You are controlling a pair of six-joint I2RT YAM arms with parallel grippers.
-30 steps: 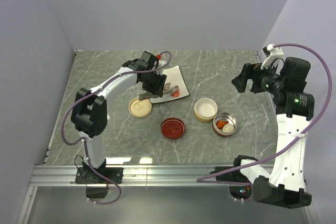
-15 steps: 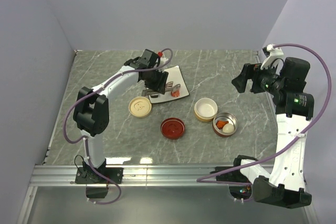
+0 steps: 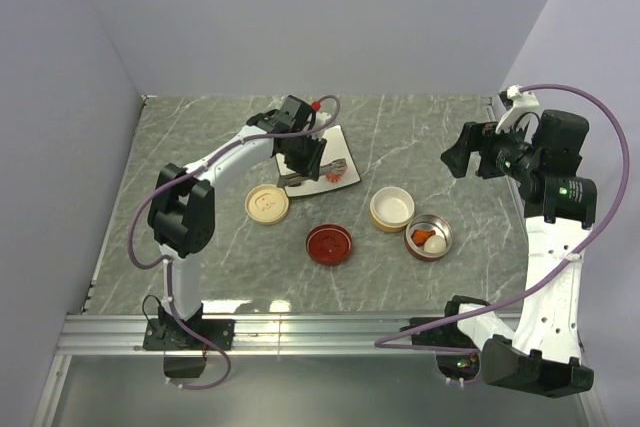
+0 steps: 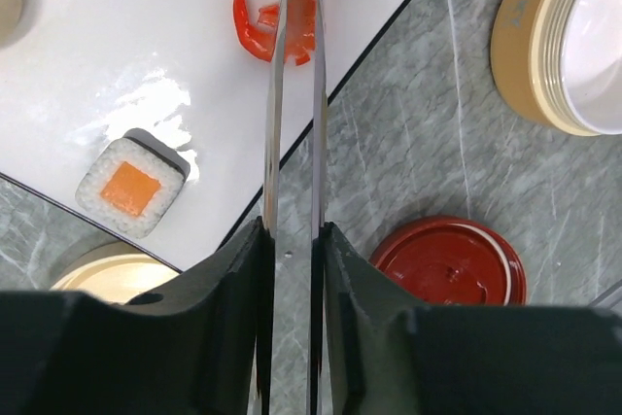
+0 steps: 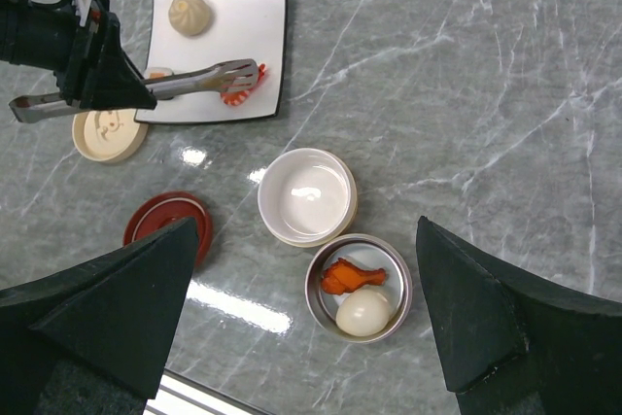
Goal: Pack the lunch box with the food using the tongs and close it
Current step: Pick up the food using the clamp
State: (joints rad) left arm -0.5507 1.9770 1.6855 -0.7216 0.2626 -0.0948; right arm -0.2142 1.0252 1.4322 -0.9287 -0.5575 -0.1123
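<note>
1. Top external view.
   - Grey marbled bench (image 3: 420, 137), walled at left, rear and right, with a metal rail along its near edge.
   - White plate (image 3: 338, 145) left of centre, toward the rear.
   - Left pincer (image 3: 300, 162) over the plate's near-left edge, clamped on the tongs (image 3: 330, 168).
   - Cream lid (image 3: 267, 204), red lid (image 3: 329, 244), cream bowl (image 3: 392, 209) and metal tin (image 3: 428, 237) in a loose row nearer the arms; bowl and tin rim to rim.
   - Right pincer (image 3: 462, 154) raised over the bench's right side, spread wide, holding nothing.
   - Bare bench behind the plate and across the right rear.
2. Left wrist view.
   - 2 fingers (image 4: 224, 289) press the tongs' 2 arms from either side; the arms run nearly parallel with a narrow gap.
   - The arms cross the plate's dark-rimmed edge and flank the shrimp (image 4: 298, 21) near a plate corner. The tips are cut off by the frame top, so a pinch cannot be told.
   - Sushi roll (image 4: 131, 189) lies flat just inside the plate's edge, apart from the tongs.
3. Right wrist view.
   - Beige ball (image 5: 190, 15) near the plate's far edge, well apart from the shrimp.
   - The tin holds a white egg shape (image 5: 364, 313) touching an orange piece (image 5: 350, 277).
   - The right pincer's fingers (image 5: 117, 308) sit at both lower corners, far apart.
   - Open bench to the right of the plate.
</note>
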